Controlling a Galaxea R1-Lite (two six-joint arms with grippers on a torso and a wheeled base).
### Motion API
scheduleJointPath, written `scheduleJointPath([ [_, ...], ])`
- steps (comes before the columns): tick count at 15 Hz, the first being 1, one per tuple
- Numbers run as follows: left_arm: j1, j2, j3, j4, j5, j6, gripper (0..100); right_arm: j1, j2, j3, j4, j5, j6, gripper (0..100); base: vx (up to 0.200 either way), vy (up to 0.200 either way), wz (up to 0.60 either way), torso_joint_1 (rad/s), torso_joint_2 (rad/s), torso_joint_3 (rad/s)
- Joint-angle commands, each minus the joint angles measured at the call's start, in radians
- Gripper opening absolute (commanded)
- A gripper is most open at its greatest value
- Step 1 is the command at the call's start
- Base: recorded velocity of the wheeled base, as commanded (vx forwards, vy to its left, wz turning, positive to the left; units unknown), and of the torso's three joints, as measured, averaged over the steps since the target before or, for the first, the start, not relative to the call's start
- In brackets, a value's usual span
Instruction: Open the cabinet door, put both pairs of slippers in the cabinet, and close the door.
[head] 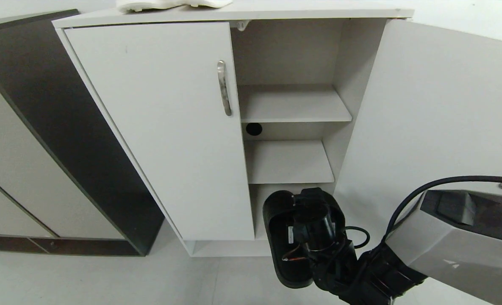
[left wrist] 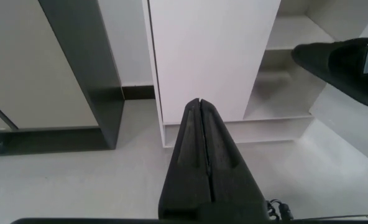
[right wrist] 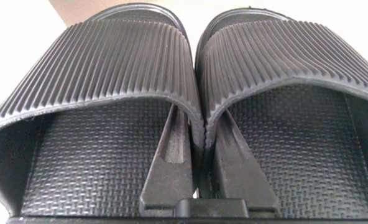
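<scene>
At six o'clock before the cabinet [head: 293, 106], level with its lowest bay, we see the black slippers [head: 284, 237], carried as one because the right gripper [right wrist: 199, 121] pinches their two adjoining side walls between nearly closed fingers. At twelve o'clock, what we take for the white slippers [head: 170, 4] lie on the cabinet top. The left gripper [left wrist: 199, 109], closed and empty, faces the closed left door [head: 162, 127], we judge to leave the open bay free.

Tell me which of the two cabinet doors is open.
The door on the robot's right, swung wide to expose the shelves. The left door, with the metal handle, is shut.
</scene>
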Motion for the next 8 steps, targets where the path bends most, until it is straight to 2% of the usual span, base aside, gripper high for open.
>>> scheduleJointPath([
  [1,-0.001,0.002,0.000,0.000,-0.001,0.000,0,0.013,0.013,0.004,-0.069,-0.022,-0.042,0,0.000,0.000,0.00,0.002,0.00,-0.178],
  [5,0.000,0.002,0.000,0.000,-0.001,0.000,0,0.010,0.105,0.039,-0.429,-0.044,-0.232,0,0.000,0.000,0.00,0.002,0.00,-0.023],
  [8,0.000,0.002,0.000,0.000,-0.001,0.000,0,0.007,0.132,0.038,-0.443,-0.044,-0.240,0,0.000,0.000,0.00,0.000,0.00,0.000],
])
